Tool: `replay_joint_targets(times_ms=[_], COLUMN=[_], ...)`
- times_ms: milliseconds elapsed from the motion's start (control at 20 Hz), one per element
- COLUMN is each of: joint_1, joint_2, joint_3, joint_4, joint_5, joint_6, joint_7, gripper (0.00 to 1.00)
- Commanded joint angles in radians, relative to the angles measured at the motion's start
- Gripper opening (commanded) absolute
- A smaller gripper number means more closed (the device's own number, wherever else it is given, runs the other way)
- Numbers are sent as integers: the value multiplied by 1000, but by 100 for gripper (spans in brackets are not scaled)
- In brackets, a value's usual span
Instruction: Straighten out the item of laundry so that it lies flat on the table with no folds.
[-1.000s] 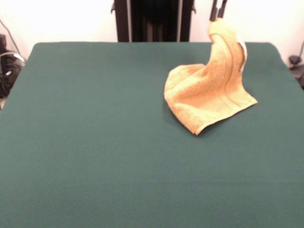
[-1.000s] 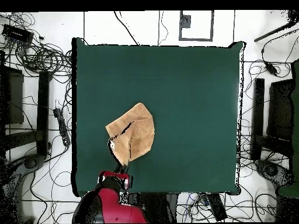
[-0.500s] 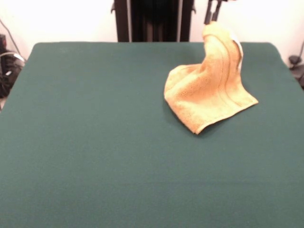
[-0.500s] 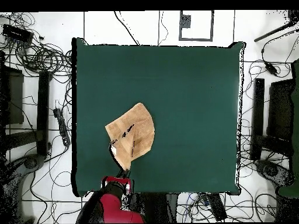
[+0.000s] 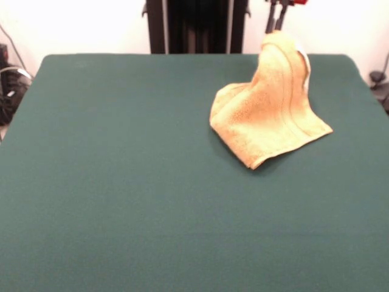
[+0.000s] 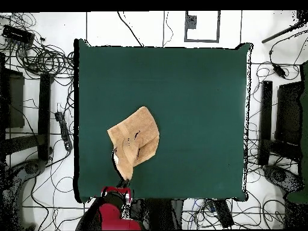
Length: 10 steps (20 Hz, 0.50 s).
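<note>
The orange-tan towel (image 5: 267,118) stands in a peak on the right far part of the dark green table (image 5: 121,182). My gripper (image 5: 275,27) is shut on its top corner and holds that corner up above the table. The rest of the towel drapes down and lies folded on the cloth. A white label shows at the right of the raised part. In the overhead view the towel (image 6: 135,141) lies near the table's lower left, and the gripper (image 6: 123,180) is at its lower tip, near the table's edge by the red arm.
The robot's black pedestal (image 5: 197,24) stands behind the table's far edge. Cables and dark equipment (image 6: 36,120) lie on the floor around the table. The table's far edge is close behind the gripper.
The gripper has drawn the held corner back toward the robot's side and slightly down. The towel's raised part has stretched out a little; its lower edge stays in place.
</note>
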State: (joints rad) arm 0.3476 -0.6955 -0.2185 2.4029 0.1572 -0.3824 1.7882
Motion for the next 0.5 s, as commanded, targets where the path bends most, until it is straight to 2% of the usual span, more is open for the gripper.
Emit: replay_joint_targets(times_ms=[50,450,500], joint_1=[42,26,22], joint_2=[43,61,63], joint_3=[64,72,74], joint_4=[3,3,4], joint_5=[93,73,73], joint_6=[-43,-78,-83], joint_7=[310,326,329], gripper=[0,0,100])
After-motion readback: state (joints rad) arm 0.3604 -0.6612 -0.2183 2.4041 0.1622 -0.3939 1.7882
